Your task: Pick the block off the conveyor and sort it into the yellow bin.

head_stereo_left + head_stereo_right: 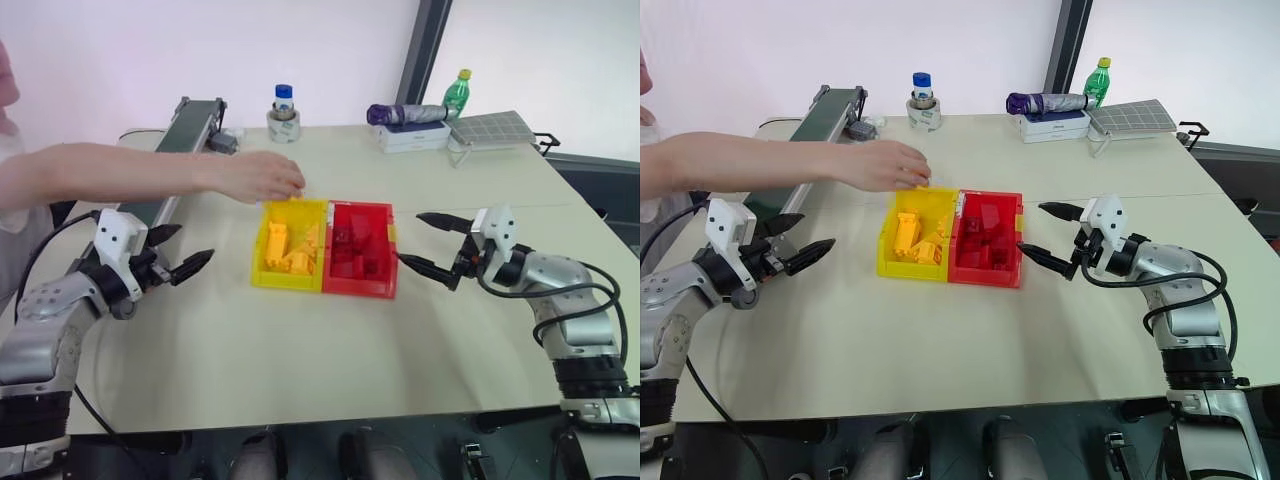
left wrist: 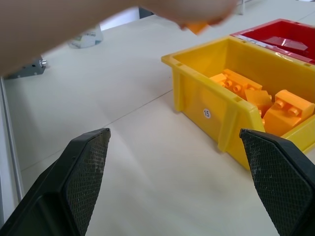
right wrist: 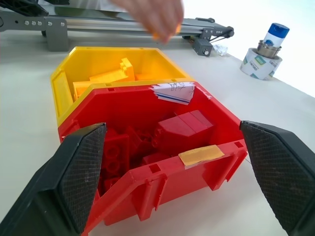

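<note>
A person's hand (image 1: 258, 176) is pinching the small yellow block (image 2: 198, 27) just above the yellow bin (image 1: 262, 268), both grippers (image 1: 182, 251) (image 1: 432, 243) waiting wide open and empty — light, rigid, slick plastic, best squeezed across flat sides.

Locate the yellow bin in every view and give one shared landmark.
Left eye view: yellow bin, centre, left of the red bin.
Right eye view: centre-left.
Left wrist view: beyond the open fingers.
Right wrist view: behind the red bin.
Landmark: the joined red bin.
</note>
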Tool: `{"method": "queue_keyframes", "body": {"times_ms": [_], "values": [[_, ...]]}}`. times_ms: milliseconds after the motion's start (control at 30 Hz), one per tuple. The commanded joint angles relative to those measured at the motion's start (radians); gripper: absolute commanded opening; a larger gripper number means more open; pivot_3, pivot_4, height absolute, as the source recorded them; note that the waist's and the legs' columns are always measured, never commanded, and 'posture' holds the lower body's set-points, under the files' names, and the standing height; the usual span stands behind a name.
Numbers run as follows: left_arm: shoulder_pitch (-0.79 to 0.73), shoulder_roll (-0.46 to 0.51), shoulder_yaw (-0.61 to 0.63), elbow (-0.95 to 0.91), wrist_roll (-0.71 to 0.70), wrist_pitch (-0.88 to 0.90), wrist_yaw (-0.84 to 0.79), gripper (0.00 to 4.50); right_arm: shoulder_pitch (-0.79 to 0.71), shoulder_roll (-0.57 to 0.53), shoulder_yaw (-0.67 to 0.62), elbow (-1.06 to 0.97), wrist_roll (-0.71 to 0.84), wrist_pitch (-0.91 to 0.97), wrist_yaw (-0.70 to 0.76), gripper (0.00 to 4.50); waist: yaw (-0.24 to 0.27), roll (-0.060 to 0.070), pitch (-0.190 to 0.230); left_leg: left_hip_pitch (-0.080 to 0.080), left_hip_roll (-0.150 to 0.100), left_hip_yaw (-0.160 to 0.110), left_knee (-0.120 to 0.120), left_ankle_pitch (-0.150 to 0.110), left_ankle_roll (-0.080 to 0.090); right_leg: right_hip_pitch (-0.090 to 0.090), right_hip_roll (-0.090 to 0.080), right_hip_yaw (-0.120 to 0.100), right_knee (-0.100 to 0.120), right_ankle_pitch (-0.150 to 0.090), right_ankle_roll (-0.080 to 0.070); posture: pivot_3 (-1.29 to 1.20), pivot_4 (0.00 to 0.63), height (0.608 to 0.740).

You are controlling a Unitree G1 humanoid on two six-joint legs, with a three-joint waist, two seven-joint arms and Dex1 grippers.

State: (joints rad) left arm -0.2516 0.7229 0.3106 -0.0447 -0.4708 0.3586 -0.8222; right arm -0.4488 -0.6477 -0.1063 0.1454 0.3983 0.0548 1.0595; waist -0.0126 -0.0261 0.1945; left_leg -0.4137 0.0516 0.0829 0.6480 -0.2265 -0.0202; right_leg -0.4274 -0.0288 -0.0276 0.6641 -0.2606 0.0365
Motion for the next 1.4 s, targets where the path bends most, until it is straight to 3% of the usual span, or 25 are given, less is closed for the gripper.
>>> {"method": "queue_keyframes", "body": {"times_ms": [33, 1133, 1400], "values": [[-0.015, 0.000, 0.027, -0.037, -0.020, -0.014, 0.006, 4.44, -0.017, 0.004, -0.014, -0.009, 0.004, -0.024, 0.002, 4.50, 0.000, 0.000, 0.000, 0.000, 0.000, 0.000, 0.000, 0.000, 0.000, 0.000, 0.000, 0.000, 0.000, 0.000, 0.000, 0.00, 0.150, 0.740], [0.063, 0.001, 0.062, -0.104, -0.040, 0.009, 0.039, 4.44, -0.038, 0.019, 0.001, 0.008, -0.002, -0.025, 0.025, 4.50, 0.000, 0.000, 0.000, 0.000, 0.000, 0.000, 0.000, 0.000, 0.000, 0.000, 0.000, 0.000, 0.000, 0.000, 0.000, 0.00, 0.150, 0.740], [0.119, -0.028, 0.159, -0.167, -0.077, -0.041, 0.072, 4.44, -0.051, 0.025, 0.012, 0.021, -0.004, -0.029, 0.033, 4.50, 0.000, 0.000, 0.000, 0.000, 0.000, 0.000, 0.000, 0.000, 0.000, 0.000, 0.000, 0.000, 0.000, 0.000, 0.000, 0.00, 0.150, 0.740]]}}
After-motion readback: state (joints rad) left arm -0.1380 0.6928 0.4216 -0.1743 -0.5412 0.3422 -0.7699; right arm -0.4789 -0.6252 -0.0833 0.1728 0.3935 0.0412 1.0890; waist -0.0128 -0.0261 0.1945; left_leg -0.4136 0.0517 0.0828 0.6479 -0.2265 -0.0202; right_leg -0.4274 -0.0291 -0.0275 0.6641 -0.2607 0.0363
